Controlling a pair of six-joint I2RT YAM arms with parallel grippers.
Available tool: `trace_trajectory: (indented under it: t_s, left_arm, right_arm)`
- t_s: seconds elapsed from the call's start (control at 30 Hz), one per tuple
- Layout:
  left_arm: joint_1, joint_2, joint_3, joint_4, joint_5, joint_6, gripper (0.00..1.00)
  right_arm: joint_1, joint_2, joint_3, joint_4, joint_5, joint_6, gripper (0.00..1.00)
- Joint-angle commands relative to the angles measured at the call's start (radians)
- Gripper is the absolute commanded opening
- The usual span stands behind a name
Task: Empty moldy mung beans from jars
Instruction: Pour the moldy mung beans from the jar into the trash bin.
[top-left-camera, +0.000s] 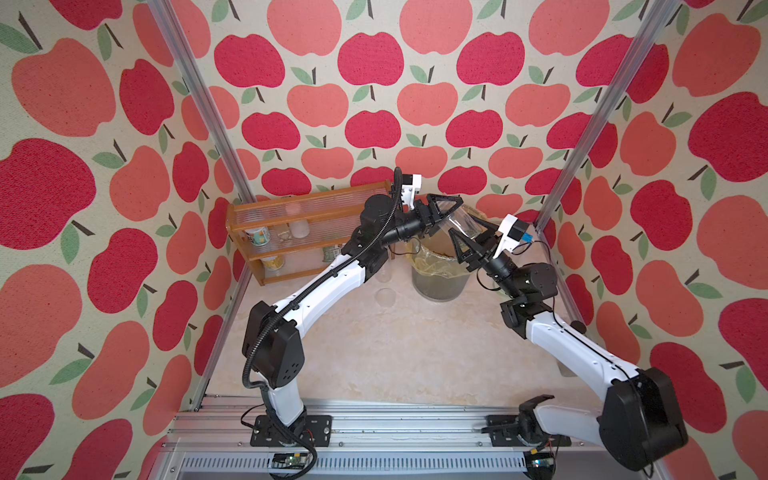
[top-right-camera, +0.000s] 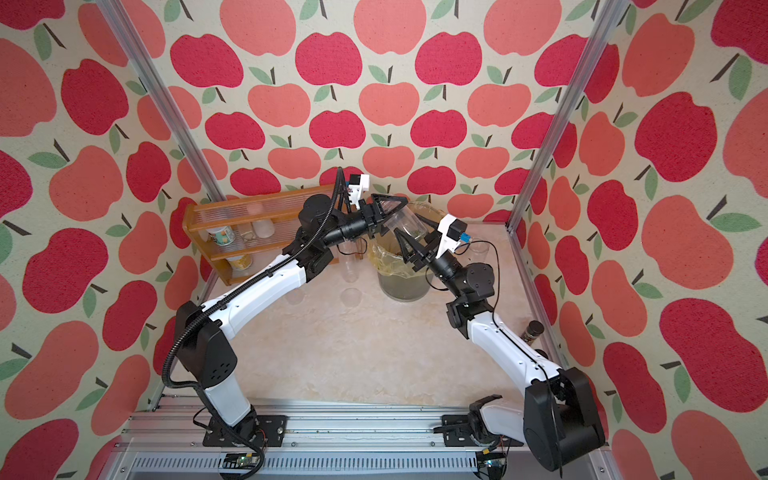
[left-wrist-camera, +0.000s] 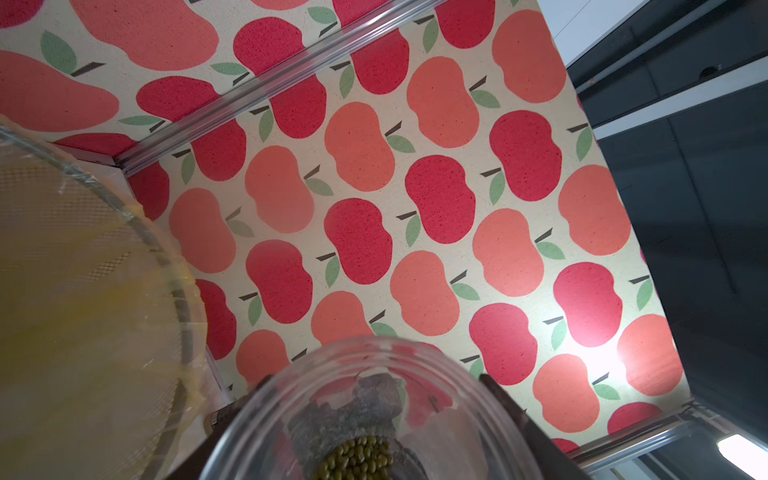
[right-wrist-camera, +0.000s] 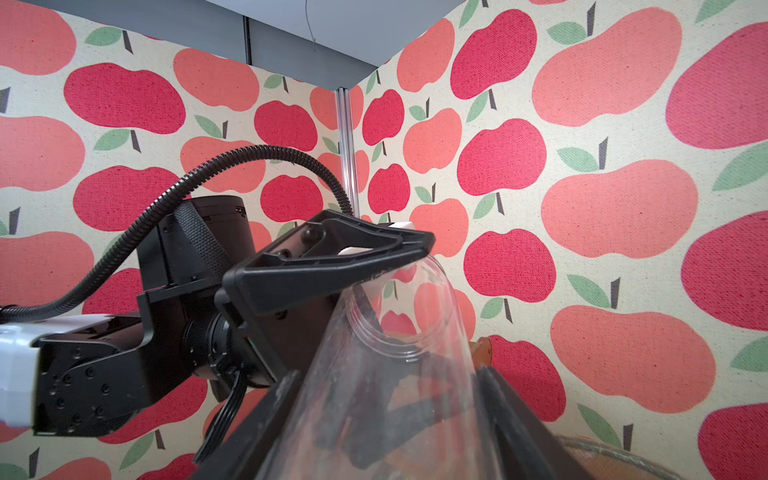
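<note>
The right gripper (top-left-camera: 467, 232) is clamping the clear jar (top-left-camera: 463, 222), tilted above the yellow-bagged bin (top-left-camera: 440, 286); the left gripper (top-left-camera: 451, 214) is straddling it too, grip unclear to me. A few beans (left-wrist-camera: 357, 457) are sitting inside, so emptying isn't finished

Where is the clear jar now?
In both top views the clear jar is tilted over the yellow-lined bin, between the left gripper and right gripper, right of the wooden rack.
</note>
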Motion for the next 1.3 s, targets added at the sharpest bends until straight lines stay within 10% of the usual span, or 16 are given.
trace_trajectory:
  t_s: [0.0, 0.23, 0.77, 1.27]
  left_arm:
    - [-0.001, 0.024, 0.058, -0.052, 0.056, 0.053, 0.83]
    - [0.005, 0.086, 0.149, -0.113, 0.061, 0.072, 1.00]
    - [0.040, -0.025, 0.170, -0.436, -0.195, 0.403, 1.00]
    - [-0.008, -0.419, -0.154, -0.506, -0.548, 0.707, 1.00]
  right_arm:
    - [-0.007, -0.072, -0.011, -0.057, 0.051, 0.000, 0.52]
    - [-0.024, -0.128, -0.039, -0.122, 0.089, -0.021, 0.51]
    - [-0.065, -0.187, -0.005, -0.358, 0.155, -0.011, 0.51]
    - [-0.073, -0.077, 0.379, -1.191, 0.168, -0.207, 0.47]
